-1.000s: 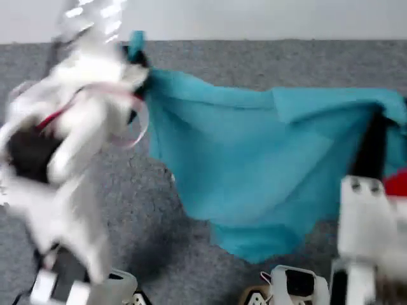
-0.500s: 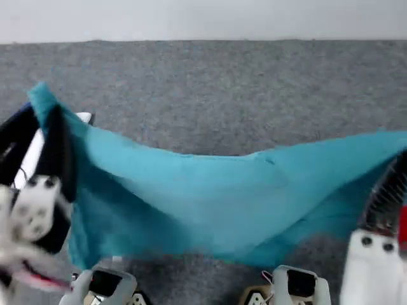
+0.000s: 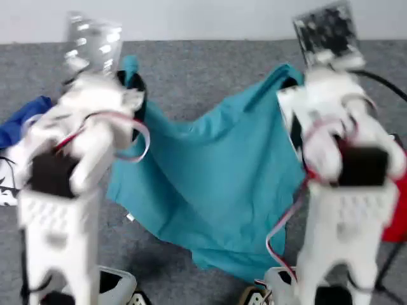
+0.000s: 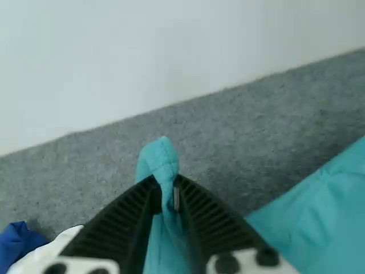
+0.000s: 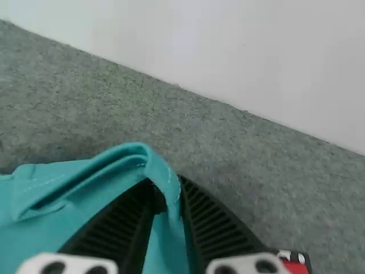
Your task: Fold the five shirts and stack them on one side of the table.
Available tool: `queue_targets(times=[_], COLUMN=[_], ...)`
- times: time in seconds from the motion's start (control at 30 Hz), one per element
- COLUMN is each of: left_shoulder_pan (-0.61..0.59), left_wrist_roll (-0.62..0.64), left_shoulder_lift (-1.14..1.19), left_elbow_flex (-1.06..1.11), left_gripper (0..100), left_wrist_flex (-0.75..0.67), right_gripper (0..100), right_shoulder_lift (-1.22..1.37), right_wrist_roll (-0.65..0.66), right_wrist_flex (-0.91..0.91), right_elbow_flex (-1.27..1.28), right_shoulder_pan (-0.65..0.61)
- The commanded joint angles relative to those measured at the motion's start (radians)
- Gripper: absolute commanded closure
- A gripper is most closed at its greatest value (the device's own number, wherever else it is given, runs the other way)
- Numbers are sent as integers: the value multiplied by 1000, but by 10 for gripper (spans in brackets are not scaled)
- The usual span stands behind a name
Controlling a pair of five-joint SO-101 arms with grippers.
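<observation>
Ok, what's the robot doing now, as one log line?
left pincer: shut on teal shirt | right pincer: shut on teal shirt | teal shirt: unfolded, hanging between both arms

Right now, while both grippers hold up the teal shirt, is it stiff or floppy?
Probably floppy: the teal shirt sags in folds between the left gripper and right gripper. Likely light too, since two small pinches of cloth hold it up.
</observation>
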Motion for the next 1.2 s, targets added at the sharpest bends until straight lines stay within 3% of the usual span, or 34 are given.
queue_targets(times=[0.0, 0.2, 0.6, 0.67, 0.77, 0.9, 1.03, 1.17], left_shoulder_pan=[-54, -109, -109, -117, -130, -152, -161, -152], left_wrist_roll=[5, 5, 3, 3, 3, 3, -9, -115], left_shoulder_lift=[84, 295, 763, 819, 829, 835, 833, 836], left_elbow_flex=[25, 22, -148, -206, -311, -447, -475, -470], left_gripper=[986, 986, 986, 986, 986, 986, 986, 986], left_wrist_flex=[-172, -333, -517, -471, -287, -81, -11, 94], right_gripper=[988, 988, 988, 988, 988, 988, 988, 988], right_shoulder_lift=[120, 302, 581, 582, 576, 544, 483, 415], right_wrist_roll=[15, 78, 80, 80, 80, 80, 80, 112], right_wrist_flex=[-234, -455, -433, -424, -321, -68, 242, 478], right_elbow_flex=[5, -69, -230, -238, -253, -262, -262, -258], right_shoulder_pan=[-10, -10, -8, -8, -7, 2, 1, 1])
